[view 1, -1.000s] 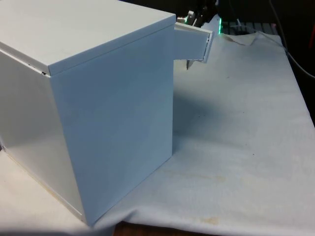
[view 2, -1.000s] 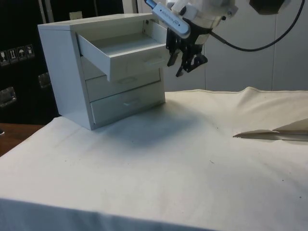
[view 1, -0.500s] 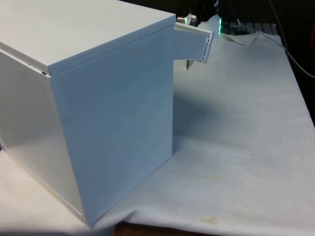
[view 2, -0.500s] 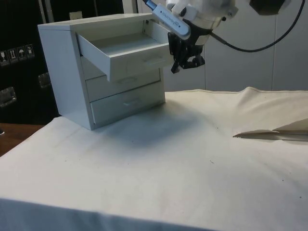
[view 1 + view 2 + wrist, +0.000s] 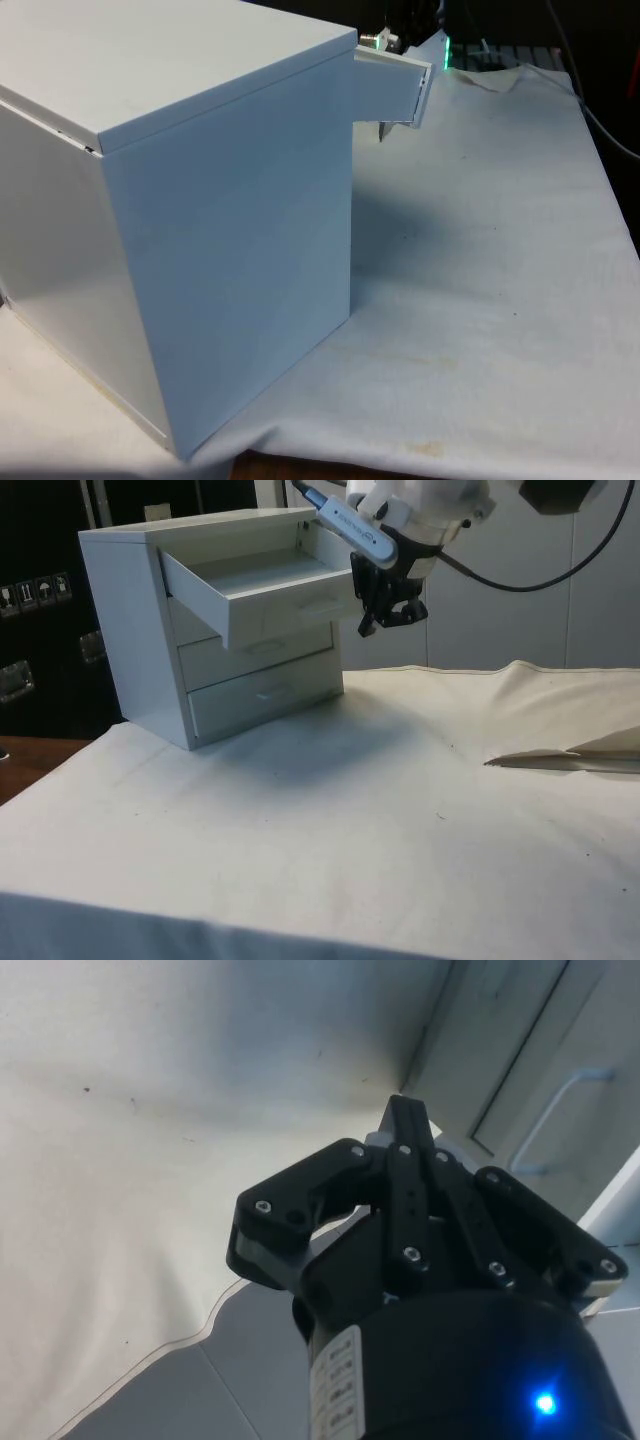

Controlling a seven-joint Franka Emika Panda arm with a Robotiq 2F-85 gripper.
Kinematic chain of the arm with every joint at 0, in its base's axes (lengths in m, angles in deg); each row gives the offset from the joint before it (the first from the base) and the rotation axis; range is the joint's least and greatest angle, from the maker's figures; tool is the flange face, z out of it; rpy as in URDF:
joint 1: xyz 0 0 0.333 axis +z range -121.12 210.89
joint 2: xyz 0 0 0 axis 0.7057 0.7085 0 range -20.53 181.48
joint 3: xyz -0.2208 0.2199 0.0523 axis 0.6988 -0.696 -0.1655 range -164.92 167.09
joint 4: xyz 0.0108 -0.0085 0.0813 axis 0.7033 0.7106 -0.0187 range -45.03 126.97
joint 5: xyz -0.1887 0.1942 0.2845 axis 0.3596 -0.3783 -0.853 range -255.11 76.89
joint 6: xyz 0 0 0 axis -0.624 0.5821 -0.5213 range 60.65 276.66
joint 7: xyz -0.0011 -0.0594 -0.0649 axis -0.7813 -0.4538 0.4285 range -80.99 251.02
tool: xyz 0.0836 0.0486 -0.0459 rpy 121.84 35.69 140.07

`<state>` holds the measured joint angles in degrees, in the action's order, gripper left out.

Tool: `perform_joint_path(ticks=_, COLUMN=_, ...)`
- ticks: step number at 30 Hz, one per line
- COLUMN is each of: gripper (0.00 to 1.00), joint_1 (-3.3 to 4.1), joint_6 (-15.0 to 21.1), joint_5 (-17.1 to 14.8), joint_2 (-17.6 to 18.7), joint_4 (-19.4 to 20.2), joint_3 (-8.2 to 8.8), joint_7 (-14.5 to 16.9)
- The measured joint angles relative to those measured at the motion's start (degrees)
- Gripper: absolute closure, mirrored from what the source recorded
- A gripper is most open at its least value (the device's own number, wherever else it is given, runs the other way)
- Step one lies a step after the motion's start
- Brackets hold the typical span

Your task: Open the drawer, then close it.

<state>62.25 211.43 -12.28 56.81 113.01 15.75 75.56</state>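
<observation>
The white arm (image 5: 420, 505) reaches in from above in the side view, its wrist bent so the black gripper (image 5: 385, 620) hangs pointing down and slightly towards that view's left. In the wrist view, the gripper's (image 5: 405, 1125) two fingers (image 5: 410, 1160) are pressed together with no gap between them. One fingertip (image 5: 380, 131) pokes into the front view.

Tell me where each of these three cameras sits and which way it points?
Front view: behind the chest of drawers, seeing its back; the gripper peeks past the open top drawer.
Side view: beside the table, facing the drawer fronts, arm and gripper.
Wrist view: on the arm, looking past shut fingers at the cloth.
Front and side views share the open drawer.
</observation>
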Motion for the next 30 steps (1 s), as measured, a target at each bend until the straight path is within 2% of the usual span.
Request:
perform_joint_path(ticks=13, gripper=1.0, joint_1=-0.06, joint_6=-0.2, joint_5=0.0, joint_2=0.3, joint_4=-0.2, joint_3=0.11, joint_7=0.0)
perform_joint_path(ticks=30, gripper=1.0, joint_1=-0.52, joint_6=-0.5, joint_5=0.0, joint_2=2.9, joint_4=-2.8, joint_3=1.72, joint_7=1.3)
